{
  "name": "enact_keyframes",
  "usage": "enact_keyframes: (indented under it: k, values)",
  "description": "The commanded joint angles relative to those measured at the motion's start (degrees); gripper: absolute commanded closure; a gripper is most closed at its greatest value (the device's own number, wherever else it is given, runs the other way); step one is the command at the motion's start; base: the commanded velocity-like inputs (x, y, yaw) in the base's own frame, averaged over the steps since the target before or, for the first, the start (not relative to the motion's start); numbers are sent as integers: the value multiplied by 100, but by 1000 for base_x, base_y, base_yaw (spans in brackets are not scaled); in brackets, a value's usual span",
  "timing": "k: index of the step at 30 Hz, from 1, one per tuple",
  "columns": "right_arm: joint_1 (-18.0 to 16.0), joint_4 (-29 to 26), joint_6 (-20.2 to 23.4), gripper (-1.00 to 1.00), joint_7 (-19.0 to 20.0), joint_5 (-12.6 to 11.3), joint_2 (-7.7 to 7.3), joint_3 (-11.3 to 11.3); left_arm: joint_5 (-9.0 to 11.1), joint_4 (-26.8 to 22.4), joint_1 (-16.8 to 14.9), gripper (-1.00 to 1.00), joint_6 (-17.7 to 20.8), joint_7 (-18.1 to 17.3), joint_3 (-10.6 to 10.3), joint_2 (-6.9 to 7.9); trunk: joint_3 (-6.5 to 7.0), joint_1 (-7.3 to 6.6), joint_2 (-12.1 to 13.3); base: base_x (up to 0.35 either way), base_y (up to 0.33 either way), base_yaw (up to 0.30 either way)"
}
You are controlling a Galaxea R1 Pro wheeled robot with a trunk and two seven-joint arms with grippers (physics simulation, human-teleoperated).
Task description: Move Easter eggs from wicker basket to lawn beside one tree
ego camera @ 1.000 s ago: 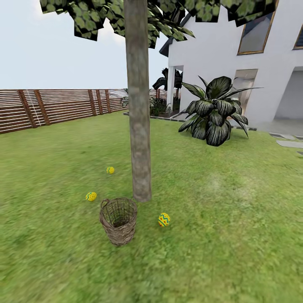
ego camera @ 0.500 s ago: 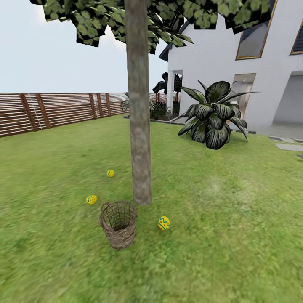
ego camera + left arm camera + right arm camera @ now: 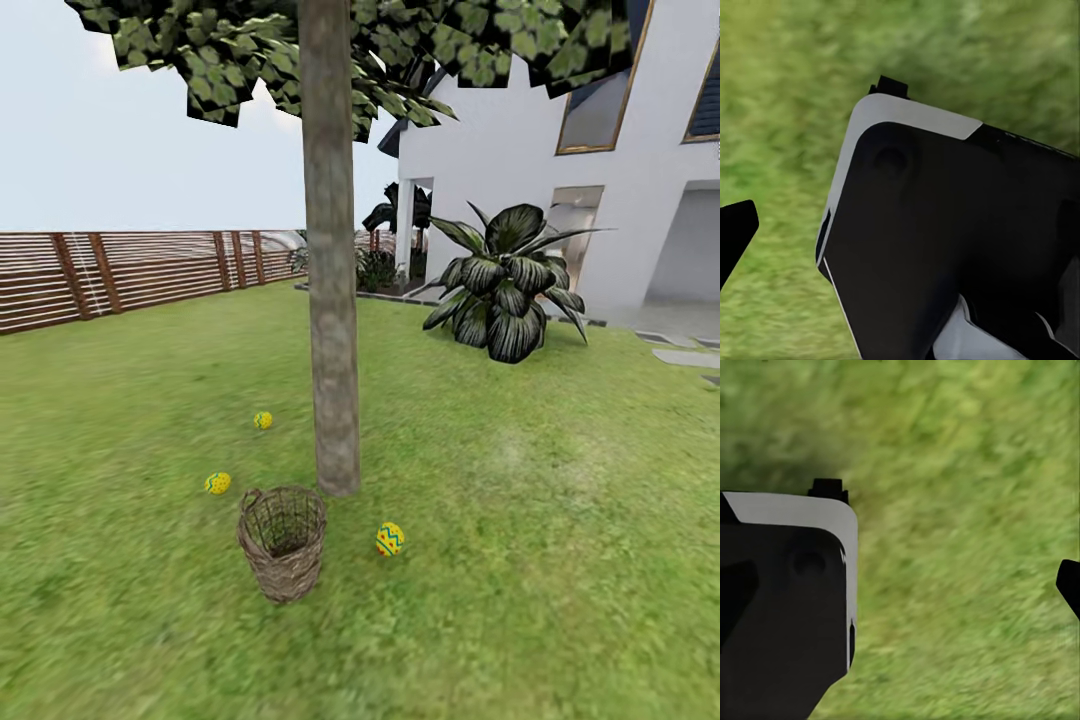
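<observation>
Lying on the short green lawn (image 3: 560, 560) around the grey-brown tree trunk (image 3: 333, 380), three yellow red-dotted Easter eggs (image 3: 390, 539) sit outside the brown wicker basket (image 3: 283, 540); smooth and round, likely slippery, best pinched across the middle. Either hand's spread cannot be told.

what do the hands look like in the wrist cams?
Left hand: large glossy black housing with rounded corners, a light grey-white rim, a round recess in its face, and a dark fingertip at the frame edge. Right hand: the same black body with a grey-white edge and a small black tab on top. No cables or markings are visible.
</observation>
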Motion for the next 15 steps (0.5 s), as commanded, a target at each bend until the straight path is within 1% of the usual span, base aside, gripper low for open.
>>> enact_keyframes:
  k: [1, 15]
  values:
    - [-6, 5, 17, -100, -6, -54, 2, 48, -28, 10, -7, -100, 8, -14, 38, 4, 19, -21, 34, 0, 0, 0]
    - [16, 6, 17, -100, -5, -54, 53, 48, -28, 10, 1, -100, 8, -11, 37, 4, 404, -328, 595, 0, 0, 0]
